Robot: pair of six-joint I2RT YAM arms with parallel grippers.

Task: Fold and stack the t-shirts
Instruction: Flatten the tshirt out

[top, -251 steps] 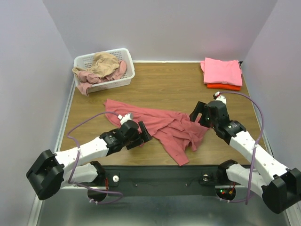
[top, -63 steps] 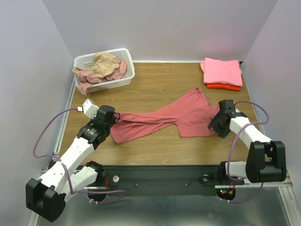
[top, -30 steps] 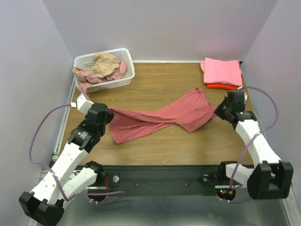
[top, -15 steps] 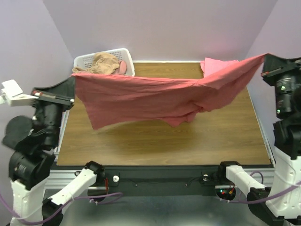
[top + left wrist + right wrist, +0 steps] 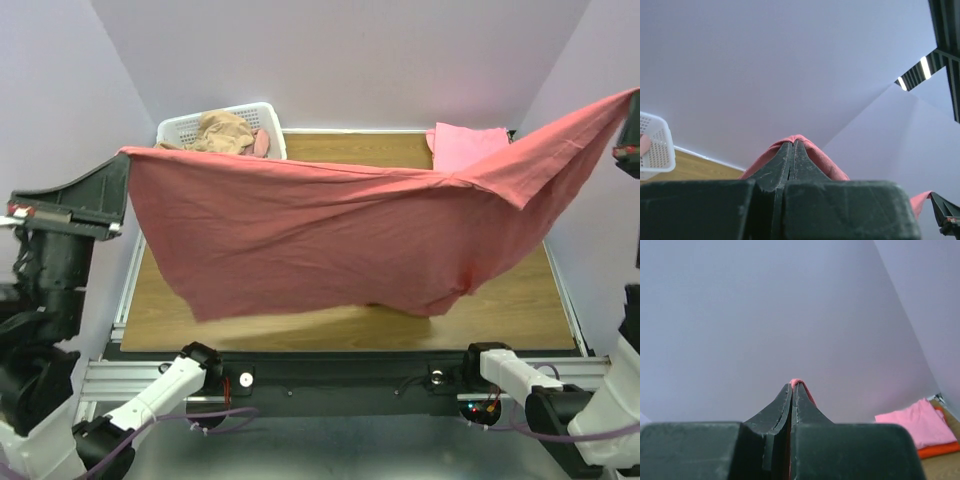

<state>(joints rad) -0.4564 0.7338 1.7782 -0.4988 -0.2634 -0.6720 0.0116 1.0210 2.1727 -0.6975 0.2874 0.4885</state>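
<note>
The dusty red t-shirt [image 5: 330, 235] hangs spread out high above the table, stretched between my two grippers. My left gripper [image 5: 122, 160] is shut on its left corner; in the left wrist view the red cloth [image 5: 812, 152] wraps over that gripper [image 5: 793, 144]. My right gripper [image 5: 632, 100] is shut on the right corner at the frame's edge, and red cloth [image 5: 807, 392] peeks from between the tips of the right gripper [image 5: 792, 385]. A folded bright pink t-shirt [image 5: 465, 145] lies at the back right, on an orange-red one [image 5: 940, 449].
A white lattice basket [image 5: 195, 128] at the back left holds a tan shirt [image 5: 222, 130] and a pale rose one [image 5: 261, 143]. The hanging shirt hides most of the wooden table [image 5: 520, 300]. Purple walls enclose three sides.
Both arms have risen higher and drawn apart, lifting the red t-shirt off the table. It has opened from a bunched strip into a wide hanging sheet.
</note>
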